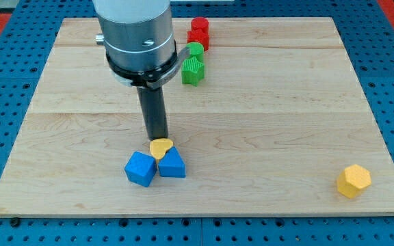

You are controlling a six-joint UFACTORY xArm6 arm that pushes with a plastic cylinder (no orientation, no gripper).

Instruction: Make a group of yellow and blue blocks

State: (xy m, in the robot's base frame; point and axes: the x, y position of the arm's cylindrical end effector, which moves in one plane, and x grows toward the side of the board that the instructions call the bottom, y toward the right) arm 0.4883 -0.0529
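Note:
My tip [158, 139] stands at the upper edge of a small yellow heart-shaped block [160, 147], touching or nearly touching it. Below the heart sit two blue blocks side by side: a blue cube [141, 169] on the left and a blue wedge-like block [172, 164] on the right, both touching the heart. A yellow hexagonal block [353, 181] lies alone near the view's bottom right corner, far from the others.
Near the view's top centre sit two red blocks [198, 33] and two green blocks [193, 65] in a column, just to the right of the arm's grey body [135, 34]. The wooden board [286, 109] rests on a blue perforated table.

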